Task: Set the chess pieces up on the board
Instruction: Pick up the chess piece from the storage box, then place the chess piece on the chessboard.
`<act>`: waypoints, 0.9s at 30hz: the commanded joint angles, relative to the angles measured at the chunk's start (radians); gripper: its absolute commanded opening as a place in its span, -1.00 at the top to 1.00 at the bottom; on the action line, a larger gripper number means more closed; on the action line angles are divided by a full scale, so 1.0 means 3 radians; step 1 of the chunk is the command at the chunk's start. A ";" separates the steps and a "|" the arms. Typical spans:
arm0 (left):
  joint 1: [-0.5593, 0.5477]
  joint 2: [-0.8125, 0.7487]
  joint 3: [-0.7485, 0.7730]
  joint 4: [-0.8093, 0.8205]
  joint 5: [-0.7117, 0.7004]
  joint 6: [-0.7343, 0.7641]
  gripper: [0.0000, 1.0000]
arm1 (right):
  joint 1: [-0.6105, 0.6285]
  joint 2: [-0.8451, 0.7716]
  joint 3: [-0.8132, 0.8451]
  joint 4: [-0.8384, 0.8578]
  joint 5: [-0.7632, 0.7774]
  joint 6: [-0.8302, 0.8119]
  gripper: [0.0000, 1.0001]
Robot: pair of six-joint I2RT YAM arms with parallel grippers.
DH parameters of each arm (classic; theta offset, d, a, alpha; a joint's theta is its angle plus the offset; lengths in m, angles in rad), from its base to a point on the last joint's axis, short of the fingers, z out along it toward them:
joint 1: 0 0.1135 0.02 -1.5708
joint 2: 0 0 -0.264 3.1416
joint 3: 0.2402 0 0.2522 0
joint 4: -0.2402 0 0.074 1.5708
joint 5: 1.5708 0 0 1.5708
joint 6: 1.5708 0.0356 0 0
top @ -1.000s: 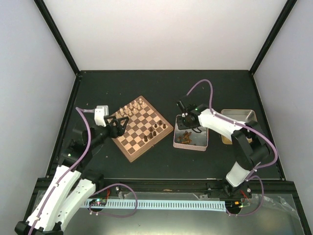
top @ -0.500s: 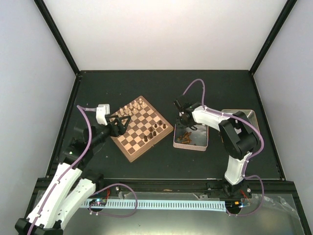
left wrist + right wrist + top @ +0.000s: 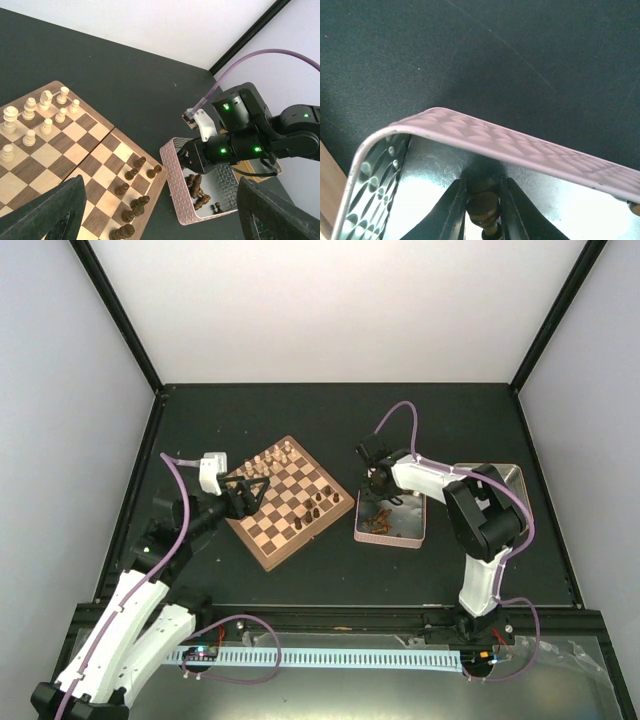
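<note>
Down in the tin (image 3: 520, 150) — right jaws pinch a chess piece (image 3: 482, 209).

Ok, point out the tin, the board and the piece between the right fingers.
tin (image 3: 172, 172): left wrist view, on its pink side wall.
board (image 3: 281, 516): top view, on bare squares mid-board.
piece (image 3: 482, 207): right wrist view, on its rounded head.

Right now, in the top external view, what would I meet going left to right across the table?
Pale pieces on the board → dark chess pieces on that board → silvery tin → tray, partly hidden.
</note>
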 commanded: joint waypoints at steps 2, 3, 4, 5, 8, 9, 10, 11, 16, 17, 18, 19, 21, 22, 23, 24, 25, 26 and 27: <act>0.0013 -0.0010 -0.0007 0.0074 0.0149 -0.0029 -0.68 | -0.0040 0.0089 0.0032 -0.0063 0.0002 0.0085 0.58; 0.0013 -0.0006 -0.0009 0.0075 0.0162 -0.0030 -0.68 | -0.0041 0.0091 0.0026 -0.0065 0.0003 0.0091 0.58; 0.0013 -0.0004 -0.0010 0.0079 0.0179 -0.0028 -0.68 | -0.0041 0.0091 0.0025 -0.0067 0.0009 0.0096 0.59; 0.0013 -0.0005 -0.0010 0.0080 0.0189 -0.0027 -0.68 | -0.0041 0.0089 0.0018 -0.0064 0.0009 0.0104 0.63; 0.0013 0.0004 -0.0014 0.0107 0.0253 -0.0032 -0.68 | -0.0045 0.0020 -0.0022 -0.0004 0.0009 0.0164 0.74; 0.0013 0.0008 -0.0022 0.0119 0.0273 -0.0035 -0.68 | -0.0050 -0.0036 -0.0048 0.0042 -0.0014 0.0195 0.76; 0.0013 0.0017 -0.0028 0.0139 0.0297 -0.0037 -0.68 | -0.0051 -0.0104 -0.0098 0.0112 -0.0055 0.0222 0.77; 0.0013 0.0031 -0.0037 0.0166 0.0323 -0.0041 -0.68 | -0.0051 -0.0207 -0.0151 0.0185 -0.0099 0.0275 0.78; -0.0029 0.0243 -0.0081 0.0391 0.0552 -0.0098 -0.68 | -0.0058 -0.0869 -0.0475 0.0631 -0.0393 0.0882 0.78; -0.0063 0.0310 -0.0084 0.0463 0.0570 -0.0118 -0.67 | -0.0063 -0.1053 -0.0555 0.0758 -0.0525 0.1041 0.78; -0.0133 0.0369 -0.0089 0.0530 0.0567 -0.0138 -0.67 | -0.0061 -0.1177 -0.0639 0.0869 -0.0622 0.1205 0.77; -0.0193 0.0435 -0.0091 0.0612 0.0551 -0.0157 -0.67 | -0.0062 -0.1311 -0.0728 0.0990 -0.0727 0.1384 0.77; -0.0356 0.0560 -0.0105 0.0803 0.0497 -0.0184 -0.66 | -0.0061 -0.1563 -0.0937 0.1285 -0.0955 0.1790 0.77; -0.0454 0.0620 -0.0111 0.0908 0.0448 -0.0186 -0.67 | -0.0061 -0.1685 -0.1039 0.1499 -0.1064 0.2018 0.77; -0.0573 0.0681 -0.0112 0.0992 0.0371 -0.0175 -0.66 | -0.0061 -0.1789 -0.1155 0.1611 -0.1155 0.2246 0.76; -0.0684 0.0748 -0.0112 0.1095 0.0285 -0.0152 -0.66 | -0.0061 -0.1888 -0.1268 0.1769 -0.1238 0.2475 0.76; -0.0798 0.0825 -0.0110 0.1204 0.0229 -0.0130 -0.66 | -0.0060 -0.1965 -0.1356 0.1972 -0.1312 0.2681 0.76; -0.0898 0.0903 -0.0112 0.1317 0.0195 -0.0117 -0.66 | -0.0061 -0.2024 -0.1413 0.2053 -0.1364 0.2879 0.77; -0.0986 0.0989 -0.0120 0.1452 0.0164 -0.0108 -0.66 | -0.0061 -0.2070 -0.1447 0.2111 -0.1416 0.3051 0.77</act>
